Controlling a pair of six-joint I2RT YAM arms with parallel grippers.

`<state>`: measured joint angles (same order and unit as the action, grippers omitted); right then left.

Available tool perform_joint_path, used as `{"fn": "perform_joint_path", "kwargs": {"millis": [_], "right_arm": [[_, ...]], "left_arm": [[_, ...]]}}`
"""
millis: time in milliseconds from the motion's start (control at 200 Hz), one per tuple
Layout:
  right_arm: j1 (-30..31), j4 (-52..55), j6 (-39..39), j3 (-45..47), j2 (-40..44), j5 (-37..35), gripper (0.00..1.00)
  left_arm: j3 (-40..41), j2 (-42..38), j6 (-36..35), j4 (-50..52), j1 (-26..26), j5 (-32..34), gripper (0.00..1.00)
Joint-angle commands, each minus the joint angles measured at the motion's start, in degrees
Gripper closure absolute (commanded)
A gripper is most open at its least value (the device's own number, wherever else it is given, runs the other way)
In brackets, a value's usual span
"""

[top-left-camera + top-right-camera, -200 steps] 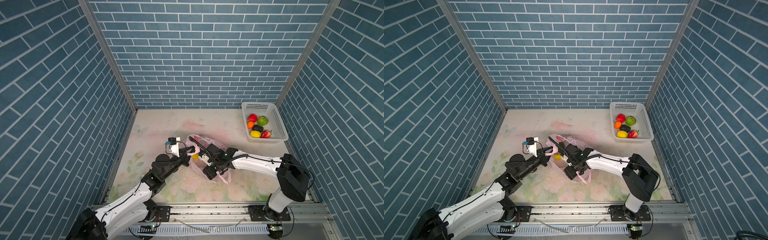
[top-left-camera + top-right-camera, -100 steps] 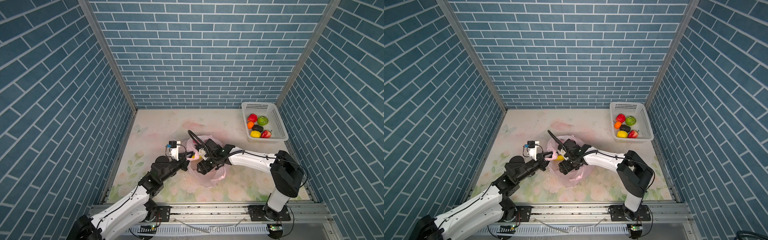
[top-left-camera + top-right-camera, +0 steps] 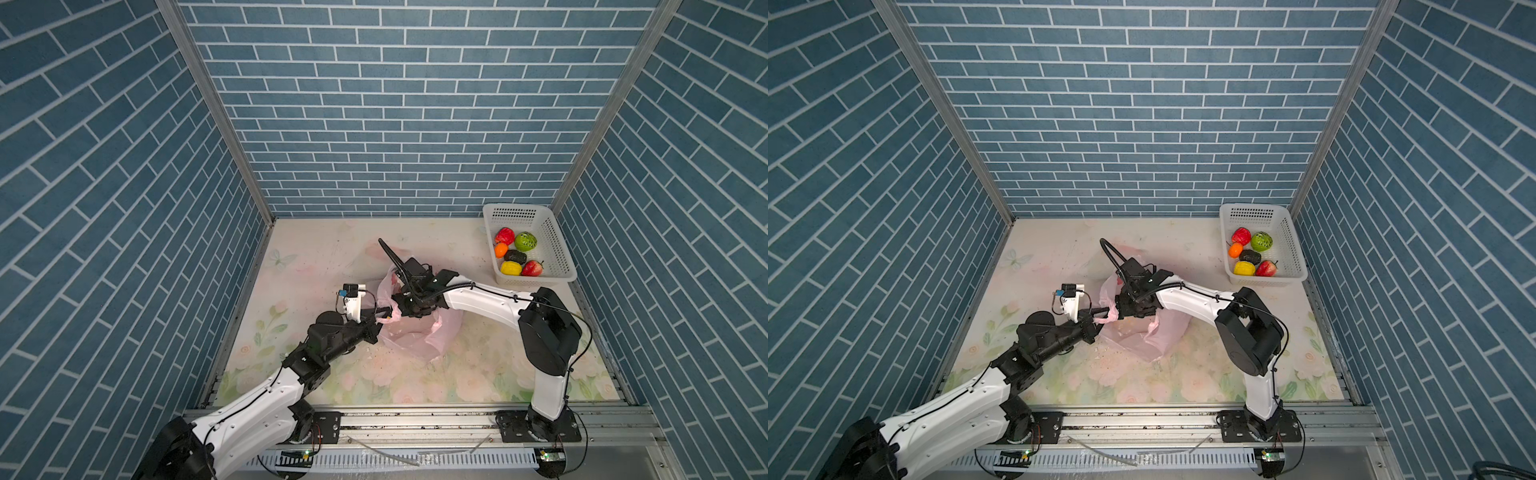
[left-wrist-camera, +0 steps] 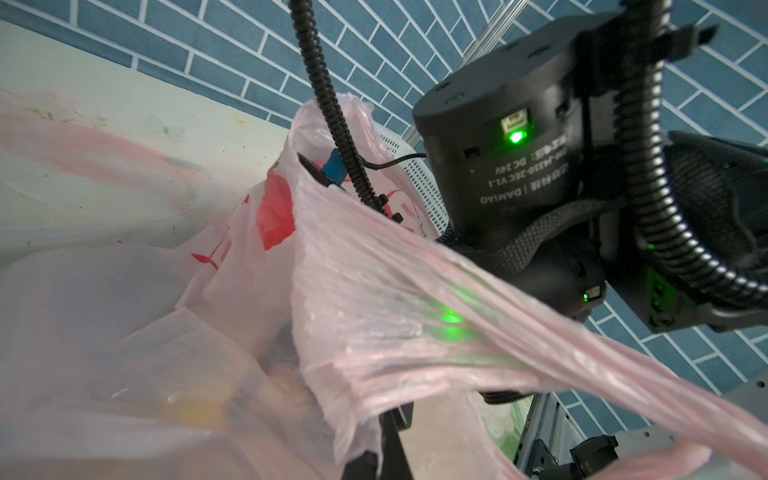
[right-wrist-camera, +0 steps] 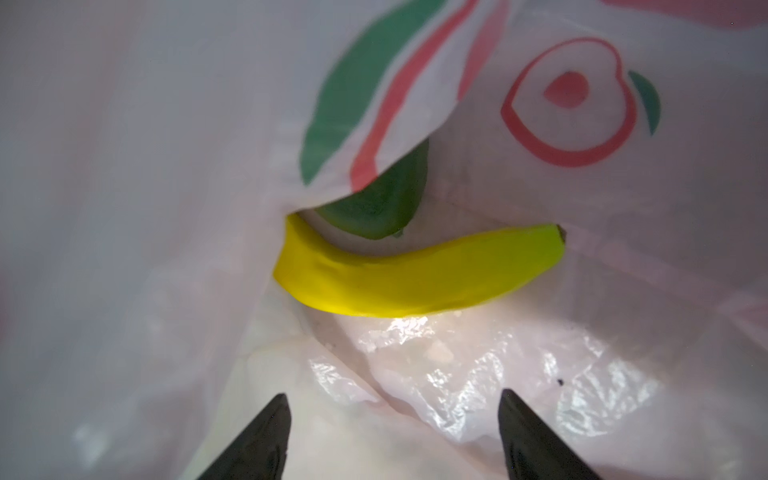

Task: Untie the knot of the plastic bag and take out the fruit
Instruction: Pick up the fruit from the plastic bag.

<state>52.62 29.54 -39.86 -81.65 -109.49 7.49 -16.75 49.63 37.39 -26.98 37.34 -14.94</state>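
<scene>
The pale pink plastic bag (image 3: 419, 332) (image 3: 1158, 332) lies mid-table with its mouth held open. My left gripper (image 3: 384, 318) (image 3: 1102, 318) is shut on a stretched handle strip of the bag (image 4: 415, 299) and holds it up. My right gripper (image 5: 392, 401) is open inside the bag, with nothing between its fingers. In both top views its head (image 3: 411, 307) (image 3: 1133, 305) sits in the bag's mouth. Just beyond its fingertips lie two pieces of fruit: a yellow banana (image 5: 415, 274) and a green fruit (image 5: 382, 203) partly under a fold. The knot is out of view.
A white perforated basket (image 3: 559, 245) (image 3: 1289, 245) stands at the back right corner and holds several fruits (image 3: 515, 255). Blue brick walls close three sides. A metal rail (image 3: 415, 419) runs along the front edge.
My right gripper has moved toward the back from over the bag's side into its mouth, and its jaws have widened. The left gripper kept its hold on the handle, which it has lowered a little.
</scene>
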Motion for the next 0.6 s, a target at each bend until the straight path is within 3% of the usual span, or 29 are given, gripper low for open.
{"fn": "perform_joint_path", "kwargs": {"millis": [0, 305, 595], "right_arm": [[0.27, 2.32, -6.66, -2.42, -1.45, -2.12, 0.24], [0.67, -5.28, -15.4, 0.9, -2.56, -2.83, 0.25], [0.08, -9.68, -21.53, 1.64, -5.2, -1.6, 0.25]], "left_arm": [[-0.06, 0.94, -0.13, -4.13, -0.51, -0.01, 0.96], [0.02, 6.46, 0.7, -16.71, -0.52, 3.97, 0.95], [-2.82, 12.95, 1.06, -25.57, -0.6, 3.12, 0.95]]}}
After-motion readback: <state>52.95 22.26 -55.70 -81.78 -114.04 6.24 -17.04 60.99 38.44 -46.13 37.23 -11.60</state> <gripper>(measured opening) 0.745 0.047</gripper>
